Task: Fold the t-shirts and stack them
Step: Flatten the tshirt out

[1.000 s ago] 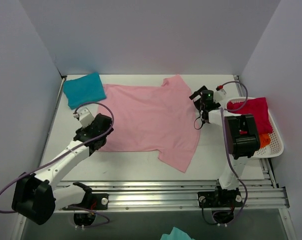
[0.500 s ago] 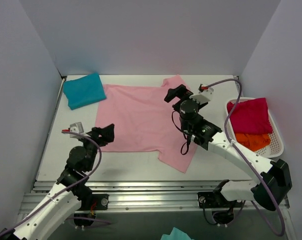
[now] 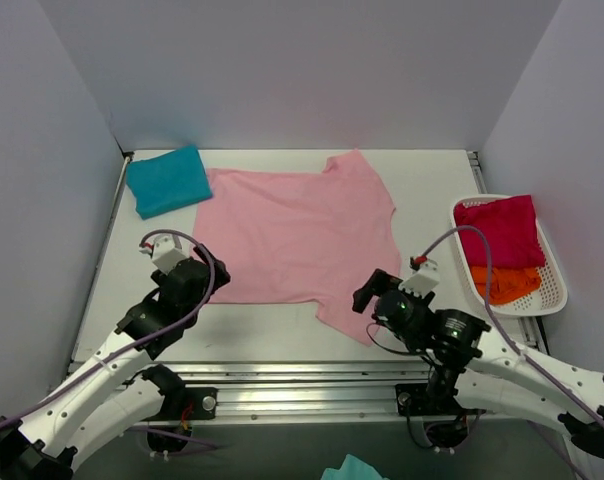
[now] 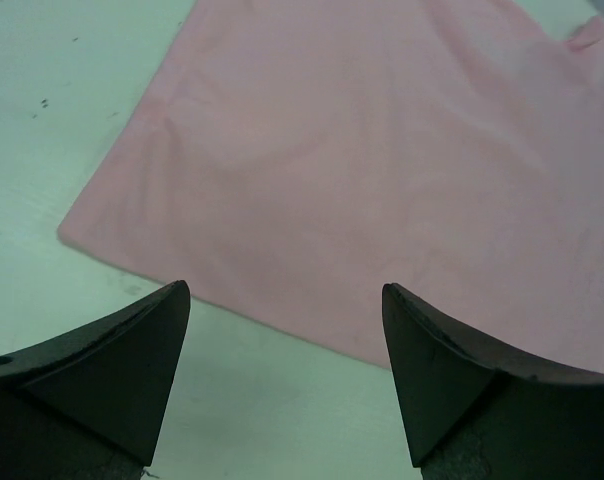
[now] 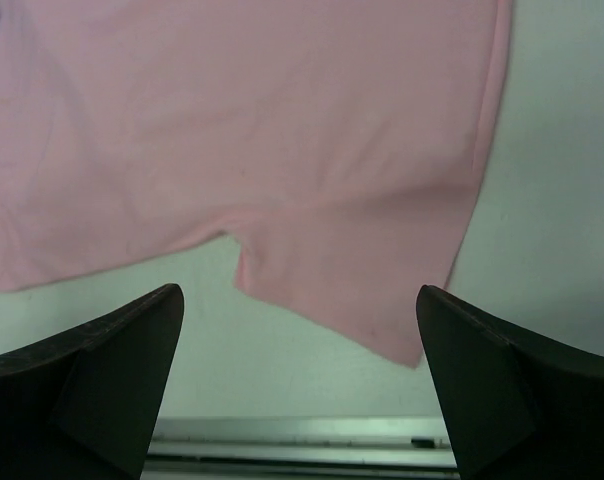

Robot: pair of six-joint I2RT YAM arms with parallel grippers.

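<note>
The large light pink t-shirt [image 3: 292,235] lies spread flat in the middle of the table, also filling the left wrist view [image 4: 362,150] and the right wrist view [image 5: 262,130]. A folded teal-blue t-shirt [image 3: 168,180] sits at the far left corner. A magenta-red t-shirt [image 3: 499,232] and an orange t-shirt [image 3: 512,282] lie in the basket. My left gripper [image 3: 202,284] [image 4: 284,290] is open and empty, just short of the pink hem's near left corner. My right gripper [image 3: 370,297] [image 5: 299,290] hangs open and empty by the near right sleeve.
A white slatted basket [image 3: 554,290] stands at the table's right edge. Metal rails [image 3: 302,385] run along the near edge, showing at the bottom of the right wrist view [image 5: 282,440]. Grey walls close in the left, back and right. A teal scrap [image 3: 354,468] lies below the table.
My right gripper has swung from the far right sleeve, over the pink shirt, down to the near right sleeve. The left arm has drawn back slightly toward the near hem corner.
</note>
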